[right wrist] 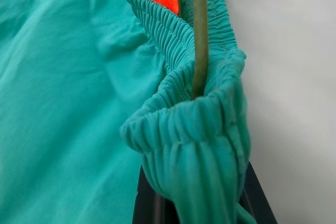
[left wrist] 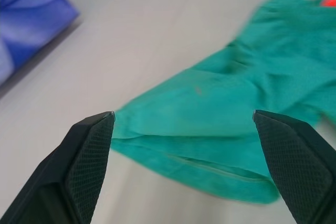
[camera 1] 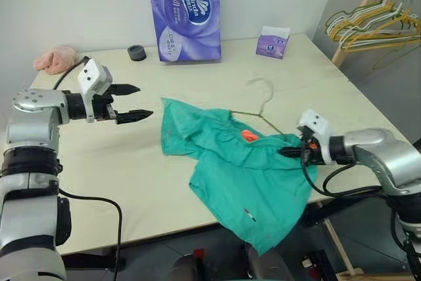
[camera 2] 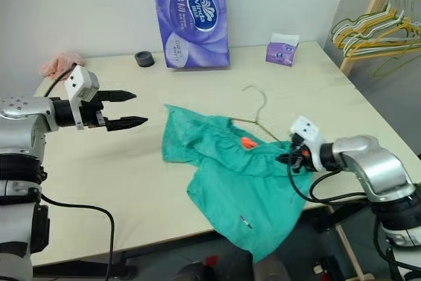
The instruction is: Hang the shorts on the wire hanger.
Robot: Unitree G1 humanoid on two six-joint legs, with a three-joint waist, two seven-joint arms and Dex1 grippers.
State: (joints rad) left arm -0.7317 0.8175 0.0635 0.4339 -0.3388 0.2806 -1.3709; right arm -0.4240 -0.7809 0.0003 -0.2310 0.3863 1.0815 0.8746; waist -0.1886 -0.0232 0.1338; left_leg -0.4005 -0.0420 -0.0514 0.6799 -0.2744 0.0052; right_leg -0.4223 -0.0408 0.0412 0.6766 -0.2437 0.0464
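The teal shorts [camera 1: 247, 172] lie crumpled across the table's front edge, one leg hanging over it, an orange tag [camera 1: 249, 136] at the waist. The thin wire hanger [camera 1: 262, 106] lies with its hook on the table behind them and its wire running inside the gathered waistband [right wrist: 178, 30]. My right gripper [camera 1: 291, 152] is shut on the shorts' waistband at the right end, with the wire [right wrist: 199, 35] running into the pinched fold. Left of the shorts, my left gripper [camera 1: 137, 102] hovers open above the table, its fingertips [left wrist: 97, 129] apart and empty, pointing at the nearest leg [left wrist: 210, 129].
A purple tissue pack [camera 1: 186, 11] stands at the back, a black cap [camera 1: 137, 52] and a pink cloth lump [camera 1: 56, 59] to its left, a small purple box [camera 1: 272, 43] to its right. A wooden rack with several hangers [camera 1: 378, 21] stands at the far right.
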